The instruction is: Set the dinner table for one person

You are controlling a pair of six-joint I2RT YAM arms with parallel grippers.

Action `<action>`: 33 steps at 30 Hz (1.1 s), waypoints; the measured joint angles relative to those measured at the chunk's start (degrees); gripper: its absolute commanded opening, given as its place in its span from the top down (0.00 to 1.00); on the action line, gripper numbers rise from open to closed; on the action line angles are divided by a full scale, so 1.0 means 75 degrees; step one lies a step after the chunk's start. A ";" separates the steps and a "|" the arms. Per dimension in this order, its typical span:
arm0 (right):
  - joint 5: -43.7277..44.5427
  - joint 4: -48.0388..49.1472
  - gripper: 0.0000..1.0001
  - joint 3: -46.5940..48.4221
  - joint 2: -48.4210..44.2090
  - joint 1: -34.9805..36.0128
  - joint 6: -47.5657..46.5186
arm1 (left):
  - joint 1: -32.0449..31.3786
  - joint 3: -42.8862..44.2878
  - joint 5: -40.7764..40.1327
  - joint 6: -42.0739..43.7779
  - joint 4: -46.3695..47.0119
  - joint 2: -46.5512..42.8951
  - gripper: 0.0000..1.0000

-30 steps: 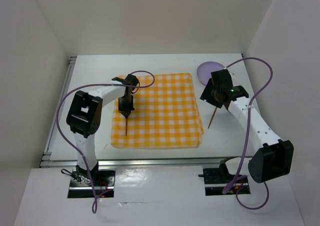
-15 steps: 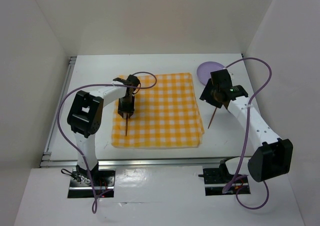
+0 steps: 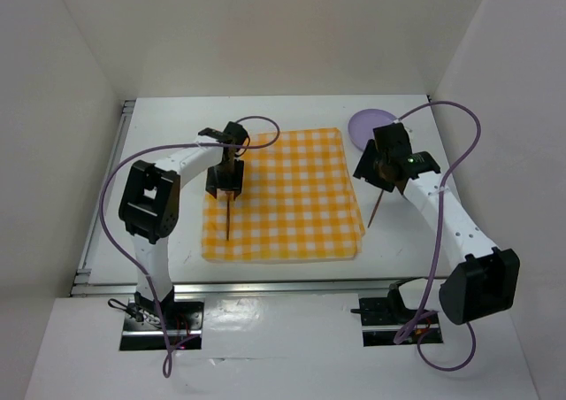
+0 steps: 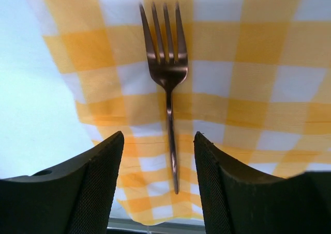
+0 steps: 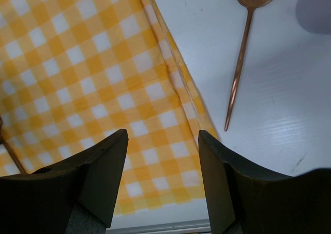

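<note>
Dinner table bears fork (on cloth).

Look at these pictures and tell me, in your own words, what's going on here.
A robot is setting the dinner table. The left tool hangs open over a fork lying on the checked cloth near its left edge. The right tool, also open, hangs over the cloth's right edge, with a spoon on the bare table beside it. A purple plate sits further back, off the cloth. Nothing is held.
</note>
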 measured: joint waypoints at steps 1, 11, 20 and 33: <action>0.0050 -0.0044 0.35 0.0000 0.0038 0.0000 -0.0009 | 0.0000 0.0201 -0.0096 0.0082 -0.0076 -0.0006 0.36; 0.1102 -0.0685 0.42 -0.0087 0.2445 -0.0047 -0.0041 | 0.0070 0.0420 -0.1682 0.0702 -0.0058 -0.1390 0.37; 0.1306 -0.0152 0.43 -0.0245 0.2742 -0.0833 -0.0236 | 0.0953 -0.0516 -0.2095 0.0930 0.0108 -0.2276 0.40; 0.0708 0.1169 0.65 -0.0475 0.3733 -0.1174 -0.0629 | 0.1355 -0.0533 -0.1731 0.1113 0.0122 -0.2355 0.41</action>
